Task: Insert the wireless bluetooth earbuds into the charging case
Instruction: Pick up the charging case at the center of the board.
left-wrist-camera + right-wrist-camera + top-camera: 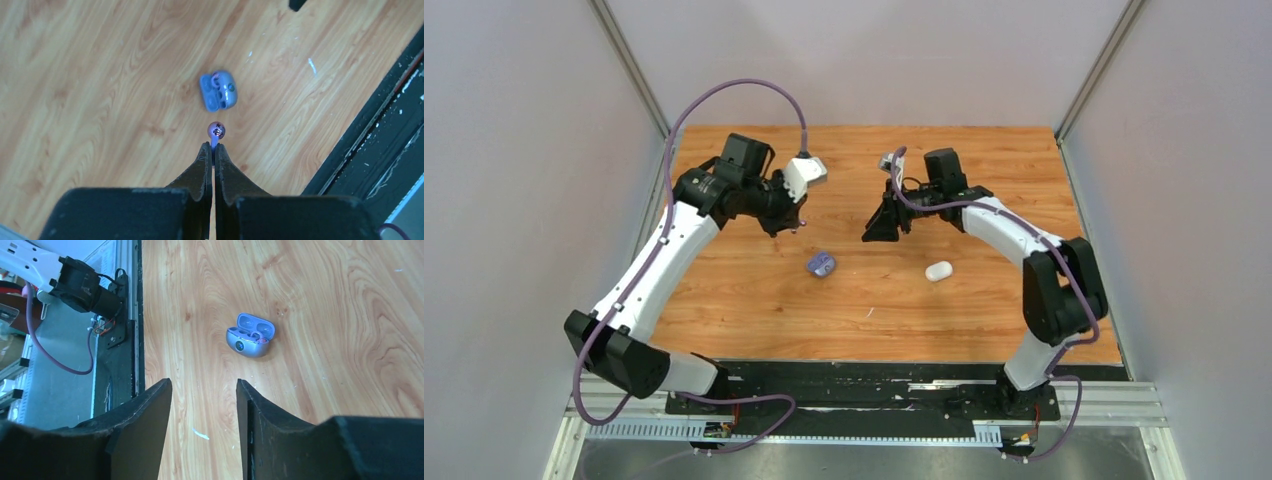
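Top external shows me the light-brown wooden tabletop (pixel 754 310), with grey walls (pixel 524 150) close on three sides and a black mounting plate (pixel 874 378) along its near edge. Both arms reach toward the middle, with bare wood between them. My right gripper (pixel 204 386) hangs spread wide and empty. The left gripper (pixel 213 148) is pinched nearly closed on the stem of a tiny dark purple earbud (pixel 216 130). The lavender oval charging case (pixel 821 263) lies lid-open mid-table, near that bud and well apart from every edge. A closed white oval case (pixel 938 271) sits apart on its right.
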Tool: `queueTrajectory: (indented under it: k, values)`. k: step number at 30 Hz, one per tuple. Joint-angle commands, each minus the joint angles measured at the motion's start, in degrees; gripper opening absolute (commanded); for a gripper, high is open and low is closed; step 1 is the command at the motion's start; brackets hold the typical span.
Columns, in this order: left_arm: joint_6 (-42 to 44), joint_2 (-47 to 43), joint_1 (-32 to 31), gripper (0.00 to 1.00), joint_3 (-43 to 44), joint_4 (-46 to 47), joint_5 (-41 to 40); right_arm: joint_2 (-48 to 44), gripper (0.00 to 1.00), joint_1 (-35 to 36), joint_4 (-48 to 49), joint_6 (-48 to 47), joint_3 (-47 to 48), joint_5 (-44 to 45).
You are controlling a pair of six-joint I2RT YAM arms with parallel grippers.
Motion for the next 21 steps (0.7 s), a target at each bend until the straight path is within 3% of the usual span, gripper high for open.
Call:
queueTrajectory:
  k: [1, 4, 9, 14, 21]
  values:
    - [-7.08, -0.75, 7.82, 0.00, -1.22, -2.16, 1.59, 7.81, 0.49, 1.11, 1.74, -1.28, 6.74, -5.68]
    - [-8.49, -1.11, 10.82, 0.00, -1.39, -2.53, 3.10, 14.27, 0.47, 2.71, -5.23, -12.29, 14.51, -4.36]
    - [-9.91, -2.57, 14.39, 0.00, -2.17, -2.43, 3.51, 25.47, 0.47, 5.51, -9.84, -21.42, 26.16, -0.25]
    - [-9.73, -5.28, 15.92, 0.00, -2.27, -2.98, 1.89, 35.86, 0.46, 8.45, -22.71, -41.03, 39.99, 3.52]
    - [-8.96, -8.36, 18.13, 0.00, -2.99, -4.05, 1.71, 43.56, 0.42, 9.58, -29.01, -43.93, 48.13, 0.91]
